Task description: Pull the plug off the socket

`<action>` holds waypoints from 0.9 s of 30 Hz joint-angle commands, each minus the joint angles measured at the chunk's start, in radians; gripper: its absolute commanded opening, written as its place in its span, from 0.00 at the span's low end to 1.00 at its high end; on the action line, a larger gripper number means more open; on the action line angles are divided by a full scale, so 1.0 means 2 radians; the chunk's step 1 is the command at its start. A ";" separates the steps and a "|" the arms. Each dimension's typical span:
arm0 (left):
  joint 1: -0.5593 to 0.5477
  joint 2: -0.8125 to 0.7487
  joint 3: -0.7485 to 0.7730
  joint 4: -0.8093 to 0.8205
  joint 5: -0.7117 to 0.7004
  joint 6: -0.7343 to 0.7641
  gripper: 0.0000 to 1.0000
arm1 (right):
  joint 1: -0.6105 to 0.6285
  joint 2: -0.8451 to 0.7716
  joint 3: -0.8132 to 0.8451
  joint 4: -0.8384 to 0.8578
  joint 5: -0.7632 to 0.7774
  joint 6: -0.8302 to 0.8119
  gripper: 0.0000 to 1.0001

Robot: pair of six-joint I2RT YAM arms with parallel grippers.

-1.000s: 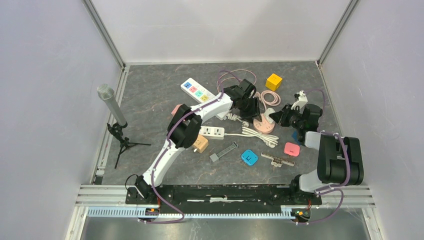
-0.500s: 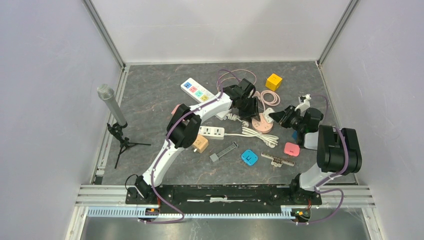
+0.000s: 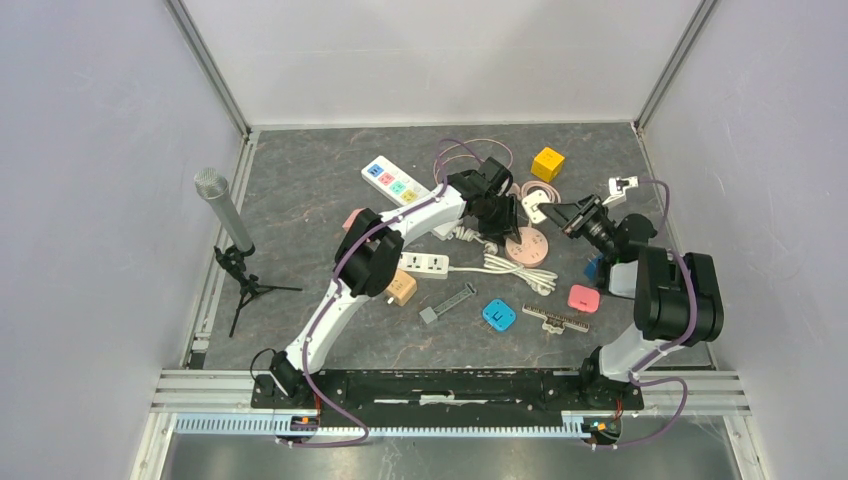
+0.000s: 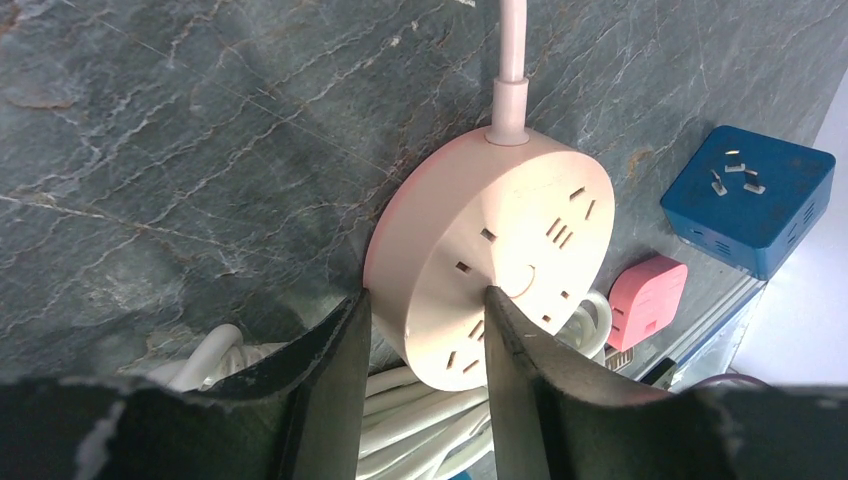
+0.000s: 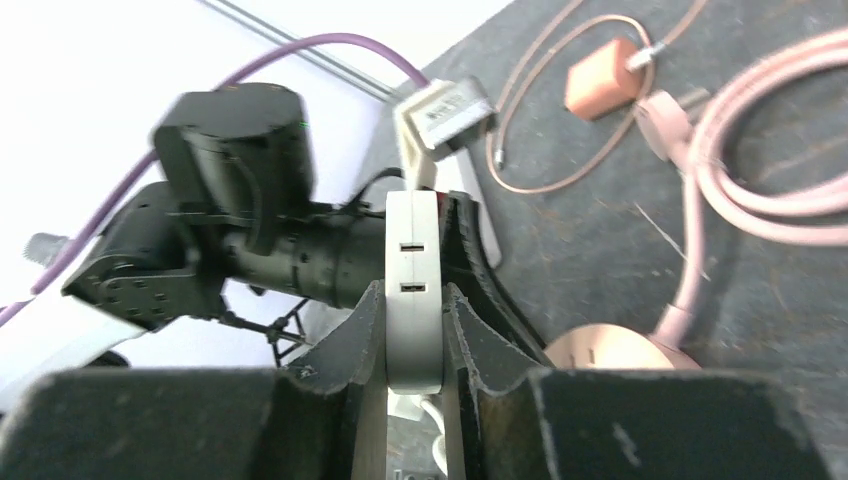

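Grey marbled tabletop (image 3: pixel 300 200), pink round plastic socket disc (image 4: pixel 500 250) flat on it, left gripper (image 4: pixel 424 298) with fingers apart astride its rim, white flat plug (image 5: pixel 412 240) held clear of the disc, long axis along the right gripper (image 5: pixel 413 288), whose fingers clamp it, two slots facing the wrist camera

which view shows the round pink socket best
The left wrist view: the round pink socket sits large and central, its slots clear. The top external view shows the socket small, mid-table; the right wrist view catches only part of it at the bottom.
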 commanded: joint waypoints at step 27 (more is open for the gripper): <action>-0.005 -0.071 -0.006 -0.057 -0.008 0.121 1.00 | -0.012 -0.111 0.128 -0.470 0.231 -0.321 0.03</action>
